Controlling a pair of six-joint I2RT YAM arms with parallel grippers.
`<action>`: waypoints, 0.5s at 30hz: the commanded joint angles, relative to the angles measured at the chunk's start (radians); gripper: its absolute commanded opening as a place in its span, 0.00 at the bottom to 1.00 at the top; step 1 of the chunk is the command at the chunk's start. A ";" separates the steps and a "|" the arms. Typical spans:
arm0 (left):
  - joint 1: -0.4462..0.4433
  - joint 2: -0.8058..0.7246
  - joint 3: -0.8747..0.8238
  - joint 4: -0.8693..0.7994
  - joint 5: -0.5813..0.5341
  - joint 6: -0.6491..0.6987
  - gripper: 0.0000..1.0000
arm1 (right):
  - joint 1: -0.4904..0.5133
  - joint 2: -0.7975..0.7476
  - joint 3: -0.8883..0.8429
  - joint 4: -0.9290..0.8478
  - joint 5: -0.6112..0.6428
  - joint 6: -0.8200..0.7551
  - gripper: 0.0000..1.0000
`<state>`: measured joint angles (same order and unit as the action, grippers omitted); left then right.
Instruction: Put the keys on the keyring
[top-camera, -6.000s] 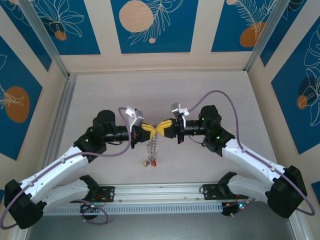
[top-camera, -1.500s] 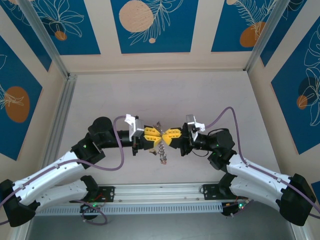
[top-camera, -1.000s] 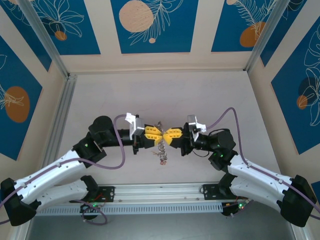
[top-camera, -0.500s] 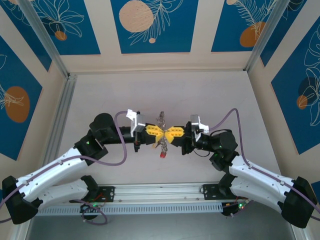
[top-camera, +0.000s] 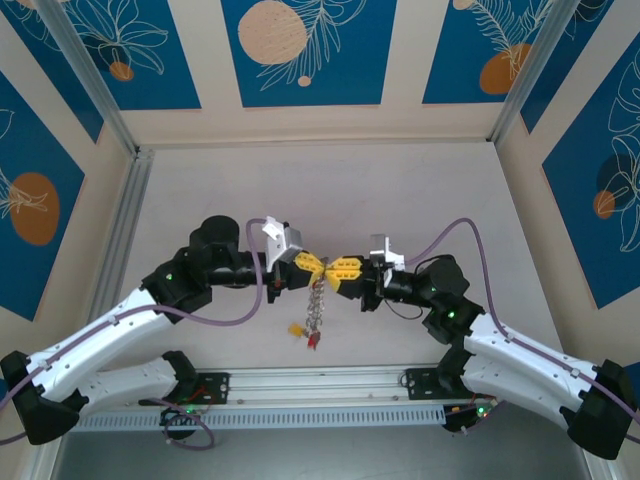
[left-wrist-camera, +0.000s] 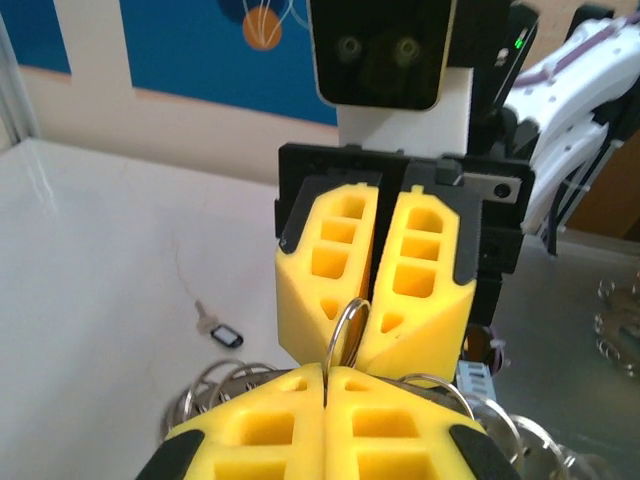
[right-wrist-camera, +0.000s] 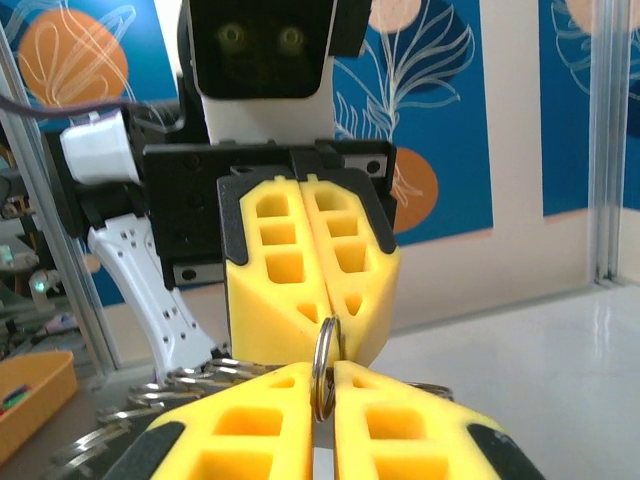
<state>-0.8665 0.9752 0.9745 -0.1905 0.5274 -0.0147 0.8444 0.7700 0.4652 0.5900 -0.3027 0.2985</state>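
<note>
We see the left gripper (top-camera: 316, 266) and right gripper (top-camera: 336, 270) meeting tip to tip above the table (top-camera: 420, 200); the left's yellow fingers press together on the keyring (right-wrist-camera: 322, 372), held edge-on; the right's fingers keep a narrow slit with the same ring in it; the keys (top-camera: 316, 305) dangle below on linked rings, yellow tag (top-camera: 296, 328) and red tag (top-camera: 314, 342) lowest; a dark-tagged key (left-wrist-camera: 218, 332) lies loose on the table.

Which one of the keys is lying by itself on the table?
The small key with the dark tag, lying flat on the table. The other keys dangle in a bunch under the ring, off the surface.
</note>
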 joint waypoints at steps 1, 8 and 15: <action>0.018 0.017 0.058 -0.037 -0.108 0.063 0.00 | 0.047 -0.008 0.045 -0.093 -0.105 -0.045 0.14; 0.018 0.026 0.100 -0.143 -0.105 0.109 0.00 | 0.047 -0.008 0.074 -0.180 -0.075 -0.069 0.14; 0.017 0.023 0.116 -0.197 -0.121 0.141 0.00 | 0.045 0.003 0.097 -0.223 -0.060 -0.058 0.15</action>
<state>-0.8665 0.9970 1.0496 -0.3920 0.4812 0.0891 0.8619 0.7761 0.5240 0.3874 -0.3019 0.2462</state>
